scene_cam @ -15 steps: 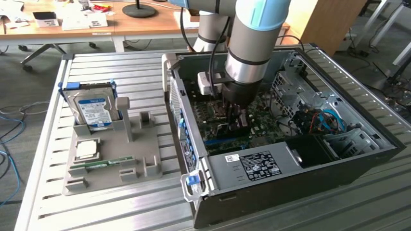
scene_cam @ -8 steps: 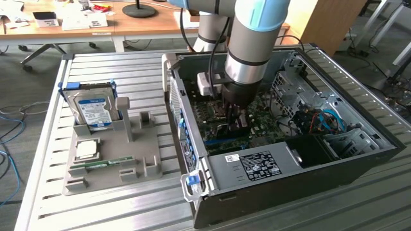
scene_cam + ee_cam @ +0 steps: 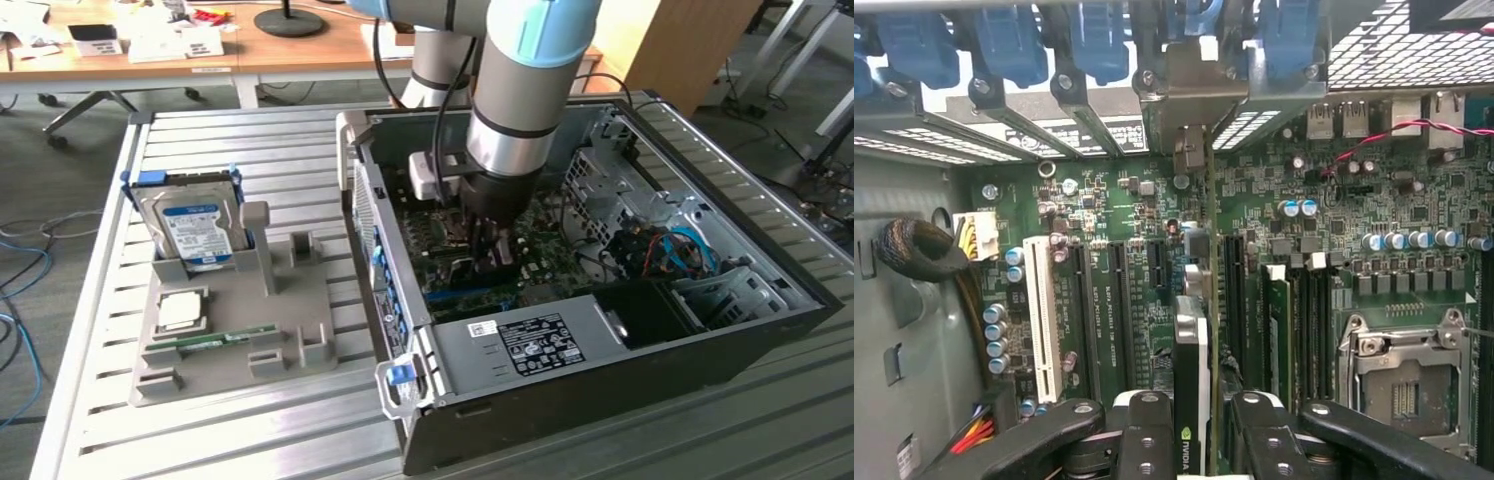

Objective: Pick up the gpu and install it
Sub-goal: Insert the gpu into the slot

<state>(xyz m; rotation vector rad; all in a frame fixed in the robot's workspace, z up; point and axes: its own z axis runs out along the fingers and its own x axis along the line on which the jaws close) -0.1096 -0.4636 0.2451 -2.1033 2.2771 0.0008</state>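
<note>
In the exterior view, the tool (image 3: 487, 250) was deep inside the open computer case (image 3: 747, 330) on the counter (image 3: 240, 440), low over the motherboard (image 3: 561, 250). The parts tray (image 3: 227, 340) with the hard drive (image 3: 194, 225) lay at 9 o'clock from the case.

In the wrist view, the tool (image 3: 1194, 425) was pinching the gpu (image 3: 1192, 370) on edge, its metal bracket (image 3: 1194, 110) toward 12 o'clock near the rear openings. I judge that the card should stay upright and parallel to the slot (image 3: 1234, 290), then be pressed evenly.

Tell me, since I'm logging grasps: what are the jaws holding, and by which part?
The gripper holds the thin green-board gpu card with black cooler, jaws pinching its two flat faces at the upper edge, above the motherboard.
</note>
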